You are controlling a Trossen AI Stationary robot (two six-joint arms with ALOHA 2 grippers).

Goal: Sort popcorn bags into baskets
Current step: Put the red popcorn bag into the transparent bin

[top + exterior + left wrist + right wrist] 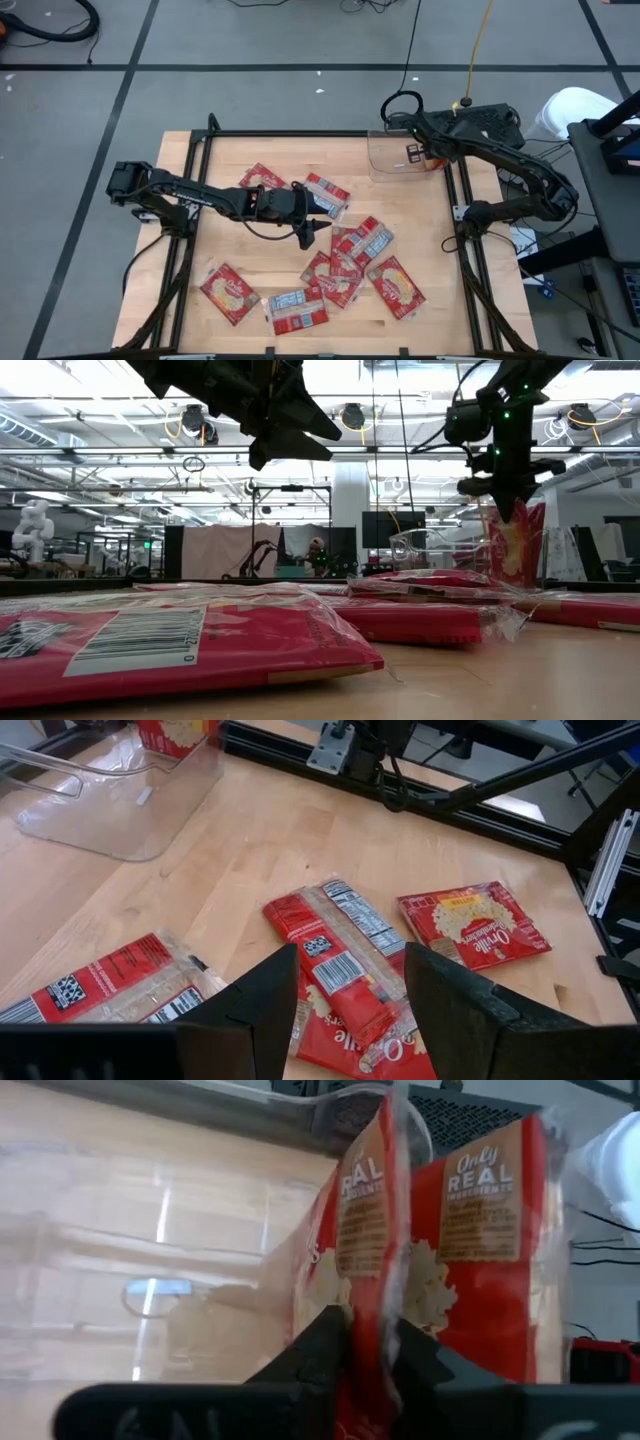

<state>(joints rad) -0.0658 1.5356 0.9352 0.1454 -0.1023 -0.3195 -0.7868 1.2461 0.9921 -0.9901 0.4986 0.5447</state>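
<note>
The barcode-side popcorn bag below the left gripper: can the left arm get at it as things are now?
Probably yes. The left gripper hangs open above that popcorn bag, with nothing between. The bag lies on top of another bag, so both might lift.

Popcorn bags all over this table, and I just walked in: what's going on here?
The robot is sorting them into a clear bin at the table's far right corner. The right gripper is over the bin with a bag standing on edge between its fingers; another bag stands beside it. The left gripper hovers open above the loose bags mid-table, holding nothing.
</note>
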